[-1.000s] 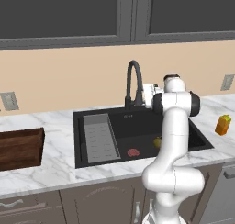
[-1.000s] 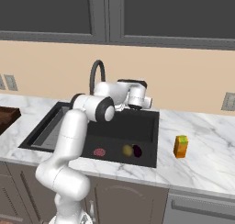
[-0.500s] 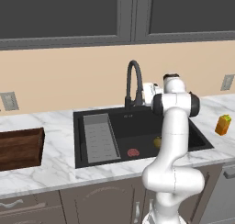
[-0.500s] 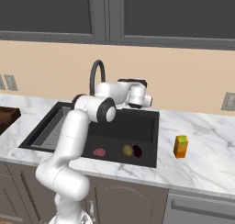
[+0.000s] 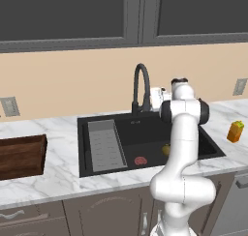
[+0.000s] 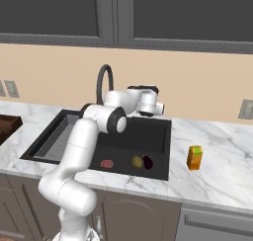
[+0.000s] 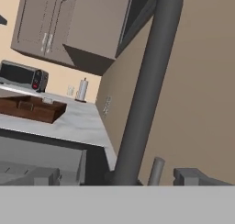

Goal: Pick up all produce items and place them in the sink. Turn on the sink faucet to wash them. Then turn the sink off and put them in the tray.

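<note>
Produce sits low in the sink (image 6: 158,129): olive-yellow lump (image 6: 137,161) and purple lump (image 6: 147,162) side by side near the front wall, with a flat red disc (image 6: 106,163) just to their left. Gripper (image 6: 159,108) hangs right of the black gooseneck faucet (image 5: 141,87), jaws spread wide with the faucet's stem (image 7: 147,90) rising between them in the hand view. Marble counter (image 5: 58,174) all round; wooden tray (image 5: 19,155) far left, orange block (image 6: 194,157) off right. Only the arm has shifted slightly from the earlier frames.
</note>
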You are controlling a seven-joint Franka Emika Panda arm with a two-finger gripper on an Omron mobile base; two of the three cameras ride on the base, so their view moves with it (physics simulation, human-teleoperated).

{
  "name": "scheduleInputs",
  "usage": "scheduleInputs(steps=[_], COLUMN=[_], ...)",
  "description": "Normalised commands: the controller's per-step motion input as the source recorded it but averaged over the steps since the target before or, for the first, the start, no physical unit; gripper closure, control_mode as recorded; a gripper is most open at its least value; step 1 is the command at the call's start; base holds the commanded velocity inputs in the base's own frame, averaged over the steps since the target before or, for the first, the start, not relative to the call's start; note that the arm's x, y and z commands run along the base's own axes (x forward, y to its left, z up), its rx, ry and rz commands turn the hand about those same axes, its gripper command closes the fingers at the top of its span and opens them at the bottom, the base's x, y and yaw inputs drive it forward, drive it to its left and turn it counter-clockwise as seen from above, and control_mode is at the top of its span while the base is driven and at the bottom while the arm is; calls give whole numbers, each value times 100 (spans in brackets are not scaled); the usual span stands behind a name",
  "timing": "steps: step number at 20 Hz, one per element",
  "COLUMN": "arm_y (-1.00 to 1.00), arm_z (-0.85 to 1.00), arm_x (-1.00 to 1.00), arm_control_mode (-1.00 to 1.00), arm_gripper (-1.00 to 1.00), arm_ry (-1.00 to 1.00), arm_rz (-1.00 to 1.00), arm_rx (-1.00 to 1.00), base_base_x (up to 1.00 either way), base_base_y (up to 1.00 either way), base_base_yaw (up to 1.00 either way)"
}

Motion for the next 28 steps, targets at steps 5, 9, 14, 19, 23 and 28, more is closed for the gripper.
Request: scheduleInputs(steps=[5, 9, 14, 19, 23, 28], arm_y=[0, 0, 0, 14, 34, 43], arm_z=[-20, -13, -9, -2, 0, 0], arm_x=[9, 10, 17, 10, 1, 0], arm_control_mode=[-100, -100, -100, -100, -100, -100], arm_gripper=[-100, -100, -100, -100, -100, -100], arm_ry=[0, 2, 3, 3, 1, 1], arm_rz=[0, 0, 0, 0, 0, 0], arm_rx=[0, 0, 0, 0, 0, 0], base_base_x=[0, 0, 0, 0, 0, 0], base_base_y=[0, 0, 0, 0, 0, 0], base_base_yaw=[0, 0, 0, 0, 0, 0])
